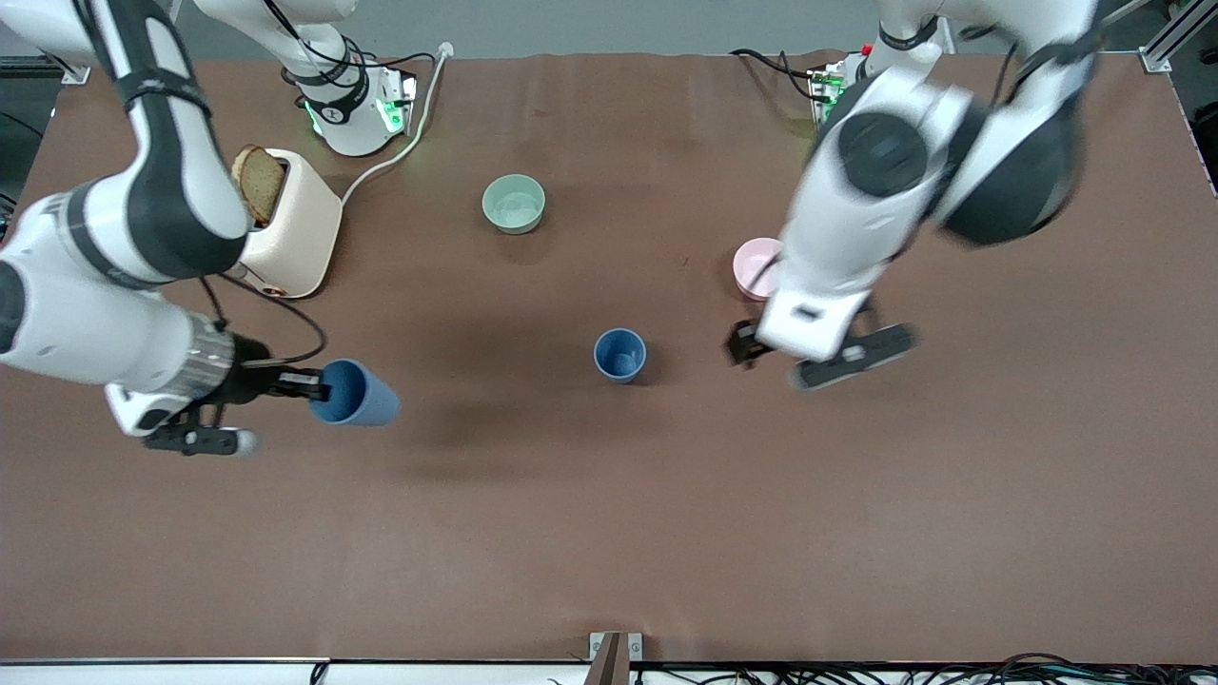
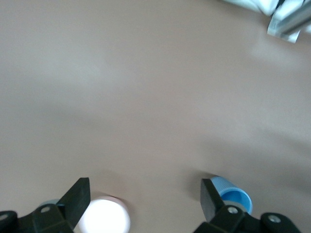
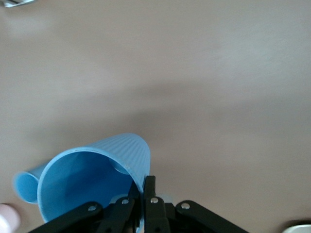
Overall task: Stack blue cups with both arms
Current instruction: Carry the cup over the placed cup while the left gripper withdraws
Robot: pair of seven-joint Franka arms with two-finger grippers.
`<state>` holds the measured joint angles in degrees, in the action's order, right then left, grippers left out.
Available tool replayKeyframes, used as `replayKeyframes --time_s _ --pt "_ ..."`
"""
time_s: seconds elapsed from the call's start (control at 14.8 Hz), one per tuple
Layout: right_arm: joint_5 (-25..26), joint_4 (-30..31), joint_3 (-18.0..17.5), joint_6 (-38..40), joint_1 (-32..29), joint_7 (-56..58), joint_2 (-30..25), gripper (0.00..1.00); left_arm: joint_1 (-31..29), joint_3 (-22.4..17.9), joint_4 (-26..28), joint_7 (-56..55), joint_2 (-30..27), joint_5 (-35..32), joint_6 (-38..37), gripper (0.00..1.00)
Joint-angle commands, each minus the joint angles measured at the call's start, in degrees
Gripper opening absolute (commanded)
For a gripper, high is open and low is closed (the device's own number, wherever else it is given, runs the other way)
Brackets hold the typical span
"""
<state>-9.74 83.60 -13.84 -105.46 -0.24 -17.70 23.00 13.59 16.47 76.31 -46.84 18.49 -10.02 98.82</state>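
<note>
One blue cup [image 1: 619, 355] stands upright near the middle of the table. It also shows in the left wrist view [image 2: 233, 194] and the right wrist view [image 3: 24, 187]. My right gripper [image 1: 309, 385] is shut on the rim of the second blue cup [image 1: 357, 393], one finger inside and one outside. It holds that cup tilted on its side above the table at the right arm's end. The right wrist view shows the grip [image 3: 146, 182] and the cup's open mouth [image 3: 97, 165]. My left gripper [image 1: 744, 344] is open and empty [image 2: 145, 194], beside the standing cup toward the left arm's end.
A pink bowl [image 1: 756, 268] sits by the left hand, farther from the front camera than the standing cup. It also shows in the left wrist view [image 2: 104, 216]. A pale green bowl [image 1: 514, 203] is farther back. A cream toaster [image 1: 295, 228] holding bread stands near the right arm's base.
</note>
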Motion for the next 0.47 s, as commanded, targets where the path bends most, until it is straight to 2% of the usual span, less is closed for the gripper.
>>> replayKeyframes --time_s 0.0,0.14,0.41 --pt "0.2 1.7 -5.5 -2.9 0.8 -9.9 -1.2 0.03 -5.4 0.1 2.7 12.3 -8.1 -0.6 -5.5 1.0" --pt "0.2 1.8 -7.5 -6.2 3.2 -17.8 -0.6 0.01 -8.6 0.1 2.8 17.9 -11.4 -0.3 -9.7 1.0" --pt "0.4 2.2 -7.9 -12.5 10.1 -26.5 2.8 0.01 -13.1 0.1 4.4 29.7 -15.7 0.3 -10.8 1.0"
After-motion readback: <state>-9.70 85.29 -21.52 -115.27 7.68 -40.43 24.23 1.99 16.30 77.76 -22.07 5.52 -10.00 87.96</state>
